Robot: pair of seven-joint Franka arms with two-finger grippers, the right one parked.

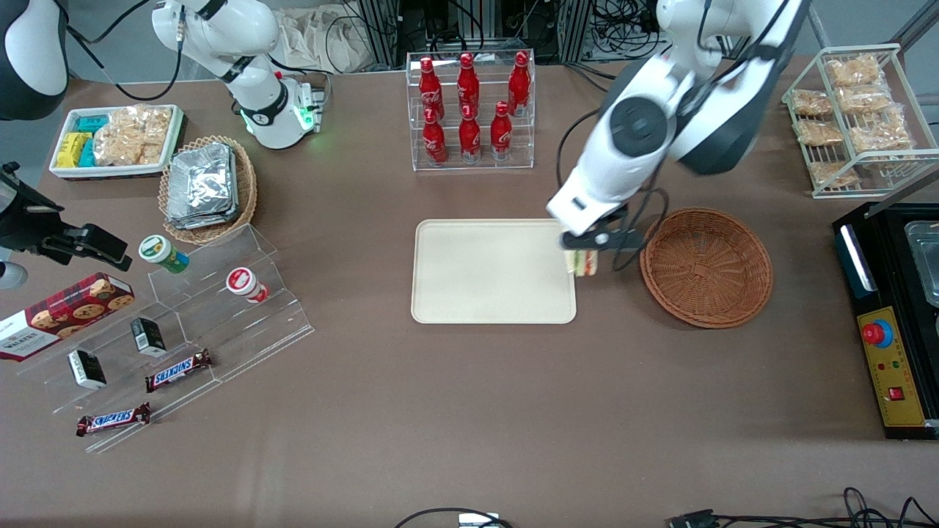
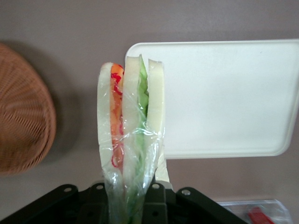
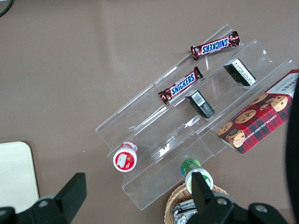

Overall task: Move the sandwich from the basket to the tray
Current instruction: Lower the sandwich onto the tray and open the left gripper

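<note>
Half the job looks done: the sandwich [image 1: 585,262] is out of the basket [image 1: 706,265] and hangs in the air, clamped by its wrapped end in the fingers of the gripper [image 1: 591,246]. From the front it sits over the edge of the tray [image 1: 491,271] that faces the basket, roughly between the 2, with the gripper directly above it. The wrist camera shows the sandwich [image 2: 131,135] pointing away from the gripper [image 2: 128,205], its 3 pale bread slices and orange and green filling upright in clear wrap, with a rounded corner of the tray [image 2: 224,98] under its tip and the basket [image 2: 23,112] off to one side, apart from it.

No food is visible in the part of the basket that shows, and the tray is bare. What remains, as I judge it, is a short carry inward over the tray's middle, a descent until the sandwich rests on the surface, then a release. Set down here, it could end up on the rim or on the desk.
</note>
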